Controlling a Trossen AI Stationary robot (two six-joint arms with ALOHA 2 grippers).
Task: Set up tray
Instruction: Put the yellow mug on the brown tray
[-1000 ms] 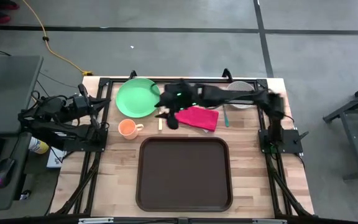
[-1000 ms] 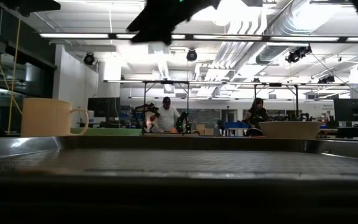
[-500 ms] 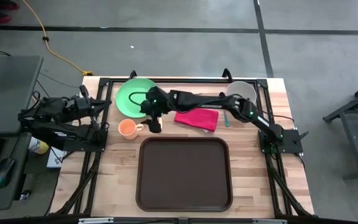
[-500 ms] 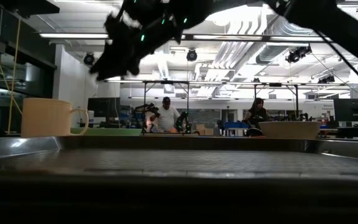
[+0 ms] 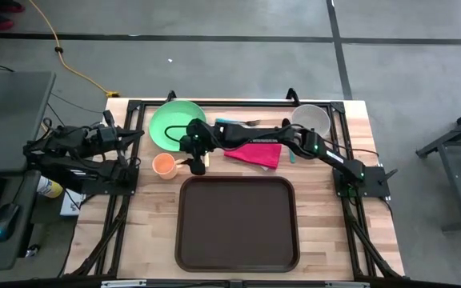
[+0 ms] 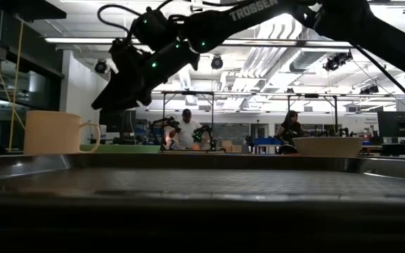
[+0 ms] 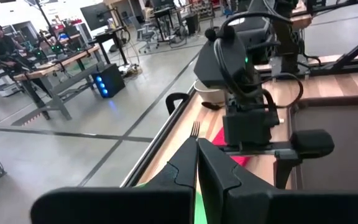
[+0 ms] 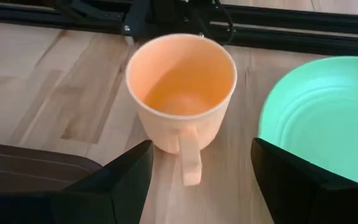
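Note:
The dark brown tray [image 5: 237, 224] lies at the table's near middle, its rim [image 6: 202, 163] filling the low view. An orange cup [image 5: 164, 166] [image 8: 182, 93] stands upright on the wood, left of the tray's far left corner, handle [image 8: 190, 163] toward my right gripper. My right gripper [image 5: 190, 158] [image 8: 197, 186] is open and slants down; its fingers [image 8: 126, 180] stand on either side of the handle without touching it. The green plate [image 5: 174, 126] lies just behind. My left gripper [image 5: 132, 134] [image 7: 197, 177] is shut, held off the table's left edge.
A pink napkin [image 5: 256, 152] lies behind the tray, a fork [image 5: 242, 122] behind it and a teal utensil [image 5: 291, 150] to its right. A white bowl [image 5: 310, 120] stands at the far right. People work at benches in the room beyond.
My right gripper has swept from above the napkin toward the table's left edge and down, and now sits low by the cup's handle. The fork behind the napkin has come into sight. Nothing on the table has moved.

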